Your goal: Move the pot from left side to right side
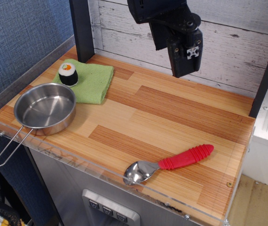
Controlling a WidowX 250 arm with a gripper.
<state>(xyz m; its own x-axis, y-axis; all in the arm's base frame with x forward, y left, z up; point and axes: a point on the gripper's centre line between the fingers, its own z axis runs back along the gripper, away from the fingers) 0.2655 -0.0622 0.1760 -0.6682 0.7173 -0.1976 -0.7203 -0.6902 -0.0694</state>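
The pot (pixel 44 109) is a shallow, shiny steel pan, standing upright and empty at the left front of the wooden table (pixel 162 113). Its thin wire-loop handle (pixel 9 148) sticks out over the front left edge. My gripper (pixel 181 70) is black and hangs in the air over the back middle of the table, far to the right of the pot and well above the surface. It holds nothing. I see it from the side, so the gap between its fingers is hidden.
A green cloth (pixel 94 82) lies at the back left, right behind the pot, with a toy sushi roll (pixel 68 74) on its left end. A metal spoon with a red ribbed handle (pixel 171 162) lies at the front right. A black post (pixel 82 28) stands back left.
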